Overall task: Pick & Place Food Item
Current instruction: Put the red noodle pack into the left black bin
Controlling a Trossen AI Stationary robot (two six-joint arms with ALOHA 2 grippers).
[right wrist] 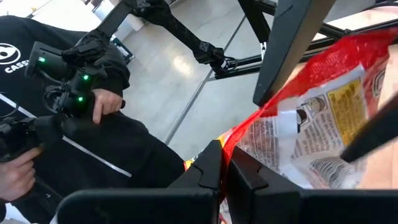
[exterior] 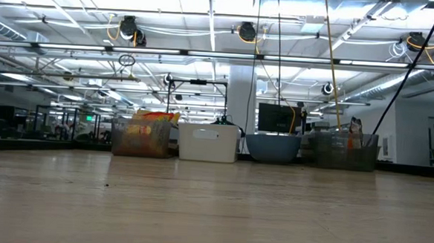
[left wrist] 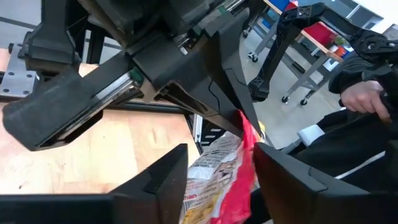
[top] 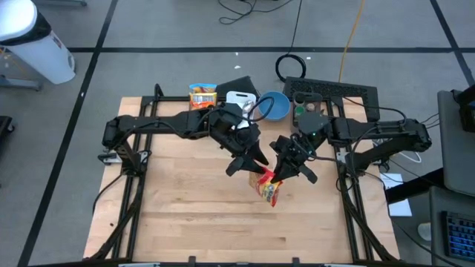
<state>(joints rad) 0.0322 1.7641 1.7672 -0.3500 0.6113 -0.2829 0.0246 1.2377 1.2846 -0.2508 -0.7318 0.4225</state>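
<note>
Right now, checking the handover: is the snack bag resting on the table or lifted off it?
Lifted. The low view shows bare tabletop with no snack bag on it; the right gripper is shut on its edge, and the left gripper straddles it.

White letters "CASS" with round logo on person's black sleeve, upper left of right wrist view. Print on snack bag unreadable.

A: Table surface: pale wood planks, with a dark frame along its sides.

B: What's on it?

A: Along the far edge, 4 items in a row: snack bag, white container, blue bowl, clear container. The low view shows the snack bag inside a clear container and the other 3 resting on the wood.
</note>
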